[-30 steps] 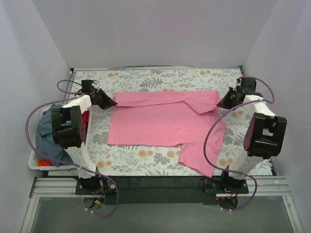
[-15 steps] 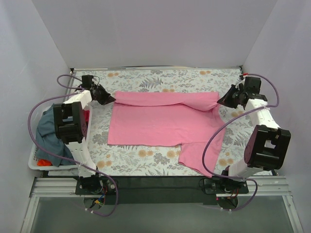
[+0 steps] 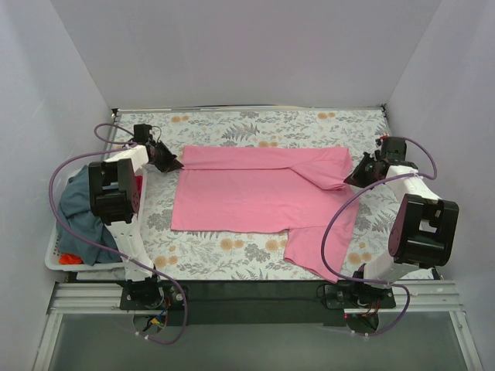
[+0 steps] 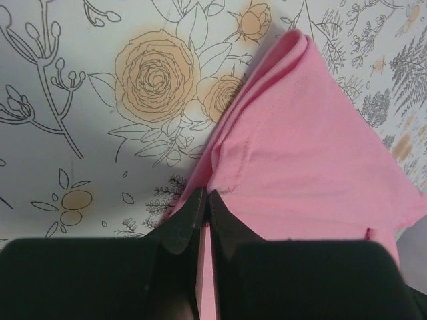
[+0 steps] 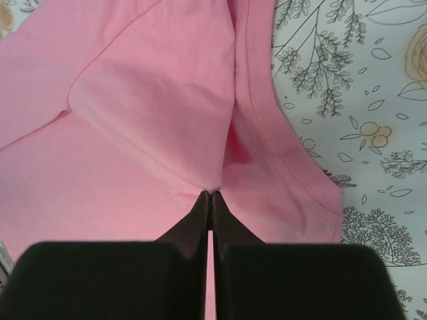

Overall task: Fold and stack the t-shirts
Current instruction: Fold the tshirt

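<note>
pink t-shirt [image 3: 259,193] spread flat mid floral table [image 3: 232,124]. left gripper [image 3: 176,164] clamped on its corner toward table's far left, right gripper [image 3: 349,179] clamped on its fold toward table's far right. blue-grey t-shirt [image 3: 73,209] in basket [image 3: 54,259] off table's left edge.

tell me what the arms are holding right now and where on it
Both hold the pink t-shirt: the left gripper pinches its far-left folded corner, the right gripper the folded cloth at its far-right end.
</note>
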{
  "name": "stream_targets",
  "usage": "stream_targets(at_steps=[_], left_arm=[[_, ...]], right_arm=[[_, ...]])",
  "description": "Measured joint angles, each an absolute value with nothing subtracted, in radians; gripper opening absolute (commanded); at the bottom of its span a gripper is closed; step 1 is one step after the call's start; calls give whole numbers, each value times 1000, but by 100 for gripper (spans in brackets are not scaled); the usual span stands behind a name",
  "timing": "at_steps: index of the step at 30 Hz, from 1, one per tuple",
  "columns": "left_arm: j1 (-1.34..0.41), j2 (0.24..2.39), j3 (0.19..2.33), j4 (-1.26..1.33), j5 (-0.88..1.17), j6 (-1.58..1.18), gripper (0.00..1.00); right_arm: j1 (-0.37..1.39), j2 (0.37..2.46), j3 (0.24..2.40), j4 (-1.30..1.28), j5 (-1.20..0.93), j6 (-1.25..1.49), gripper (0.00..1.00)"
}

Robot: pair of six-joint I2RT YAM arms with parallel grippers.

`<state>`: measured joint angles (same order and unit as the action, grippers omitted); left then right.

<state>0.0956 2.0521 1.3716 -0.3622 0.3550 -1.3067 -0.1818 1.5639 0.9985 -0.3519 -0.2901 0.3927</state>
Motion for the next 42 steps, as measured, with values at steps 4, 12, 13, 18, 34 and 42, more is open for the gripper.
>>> stream_targets(at_steps=[4, 12, 13, 18, 34, 42], left_arm=[[89, 2054, 1372, -361, 335, -1291, 15], [61, 2019, 1362, -364, 275, -1261, 61], [54, 2001, 1358, -368, 262, -1256, 66], [-20, 1869, 1349, -401, 182, -1230, 80], [-268, 1365, 870, -391, 54, -1145, 79], [-275, 1354, 756, -340, 7, -1118, 79]], right_arm=[[-182, 1571, 997, -334, -250, 393, 11], [-167, 1564, 990, -341, -185, 377, 46], [-159, 1554, 990, -347, -176, 372, 49], [-43, 1471, 1011, -369, -88, 301, 49], [383, 1716, 1165, -333, 175, -105, 35], [418, 1798, 1201, -327, 300, -196, 37]])
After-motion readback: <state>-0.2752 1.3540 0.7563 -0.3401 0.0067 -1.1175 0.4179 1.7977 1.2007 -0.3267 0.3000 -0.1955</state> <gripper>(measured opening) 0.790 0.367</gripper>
